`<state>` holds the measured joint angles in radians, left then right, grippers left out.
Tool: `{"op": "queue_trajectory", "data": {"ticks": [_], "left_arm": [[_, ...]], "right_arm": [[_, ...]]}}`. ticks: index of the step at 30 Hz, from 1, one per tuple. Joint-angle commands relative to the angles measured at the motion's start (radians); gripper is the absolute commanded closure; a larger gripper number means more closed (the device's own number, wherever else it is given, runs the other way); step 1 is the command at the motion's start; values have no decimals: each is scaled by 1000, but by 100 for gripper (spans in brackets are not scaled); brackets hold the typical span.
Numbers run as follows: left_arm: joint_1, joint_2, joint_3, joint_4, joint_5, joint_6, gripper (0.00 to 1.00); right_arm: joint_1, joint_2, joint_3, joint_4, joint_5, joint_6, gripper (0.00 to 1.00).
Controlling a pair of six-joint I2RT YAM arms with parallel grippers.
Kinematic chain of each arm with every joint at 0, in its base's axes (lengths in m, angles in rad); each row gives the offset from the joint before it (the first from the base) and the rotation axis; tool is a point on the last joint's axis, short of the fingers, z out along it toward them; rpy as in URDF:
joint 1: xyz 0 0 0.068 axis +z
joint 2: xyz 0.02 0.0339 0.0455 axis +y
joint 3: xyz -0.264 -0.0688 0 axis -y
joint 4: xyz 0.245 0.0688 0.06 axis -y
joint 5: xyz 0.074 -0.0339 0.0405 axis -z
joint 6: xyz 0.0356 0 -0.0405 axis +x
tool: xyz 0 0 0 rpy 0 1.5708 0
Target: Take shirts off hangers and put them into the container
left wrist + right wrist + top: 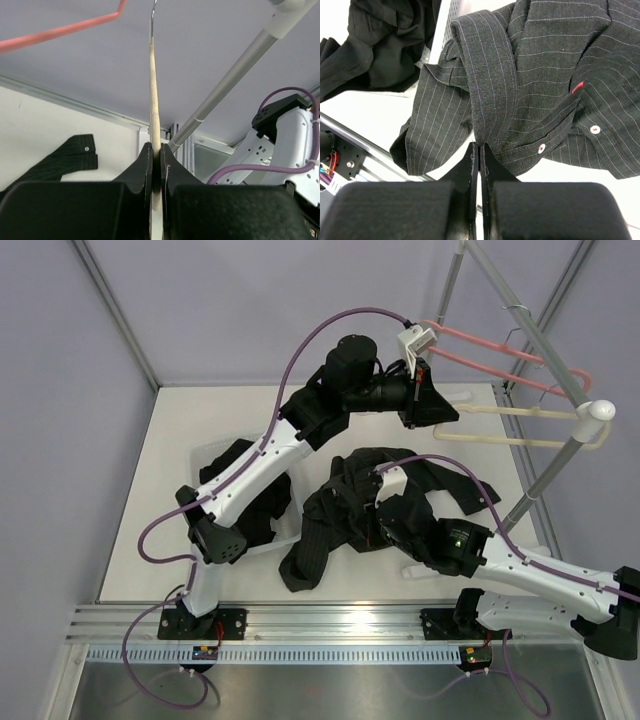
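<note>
Pinstriped shirt (335, 505): charcoal with thin pale stripes, off its hanger, heaped in loose folds on the white table (155, 540) just right of the container (194, 455); one sleeve trails off toward the side away from the container.
Black shirt (262, 512): plain and crumpled, lying inside the container, with some cloth draped over its rim.
Container: shallow translucent white basket, partly crossed by the left arm in the overhead view.
Cream hanger (510, 412): bare, hanging on the grey rack pole (560, 455), beyond and to the right of the container.
Pink hanger (480, 345): also bare, on the same pole, farther from the container than the cream one.
Left gripper (415, 410): raised high, well to the right of the container, clamped on the cream hanger with the thin bar squeezed between its fingers.
Right gripper (382, 525): slanted more sideways than down just right of the container, fingers pressed together on a pinched fold of the pinstriped shirt.
Right wrist view only: a small red mark (577, 88) and white buttons (594, 129) on the striped cloth, and the container's perforated wall beside the black shirt.
Left wrist view only: the cream bar running up from between the fingers to its metal hook, and a striped cuff lying flat on the table.
Overhead view only: both arms and both shirts together.
</note>
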<state>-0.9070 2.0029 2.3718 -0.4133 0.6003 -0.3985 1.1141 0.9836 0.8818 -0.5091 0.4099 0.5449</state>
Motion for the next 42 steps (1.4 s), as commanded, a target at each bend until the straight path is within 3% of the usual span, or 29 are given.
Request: {"op": "queue_trajectory", "data": {"ticks": [1,13,35,36,38,39,41,42], "left_arm": [[-4,14,79,205,56,-88,100],[-1,54,113,363,36,-146,100],[-1,-219,-200,211,-69,4,100],[-1,-227,-203,205,-86,3,98],[-3,-242,-232,173,-123,12,82],[-3,-257,-249,156,-190,35,67],[-6,-308,-246,47,-281,99,47],[-4,-323,-231,-11,-432,166,36]], "right_arm": [[13,-26,22,-12,32,21,100],[15,-56,0,-22,40,27,100],[15,-62,-17,15,40,9,100],[15,-68,-14,9,46,7,100],[15,-72,-6,-5,53,6,100],[15,-77,-1,-17,61,6,100],[13,-86,2,-26,64,3,100],[15,-95,2,-31,64,1,100]]}}
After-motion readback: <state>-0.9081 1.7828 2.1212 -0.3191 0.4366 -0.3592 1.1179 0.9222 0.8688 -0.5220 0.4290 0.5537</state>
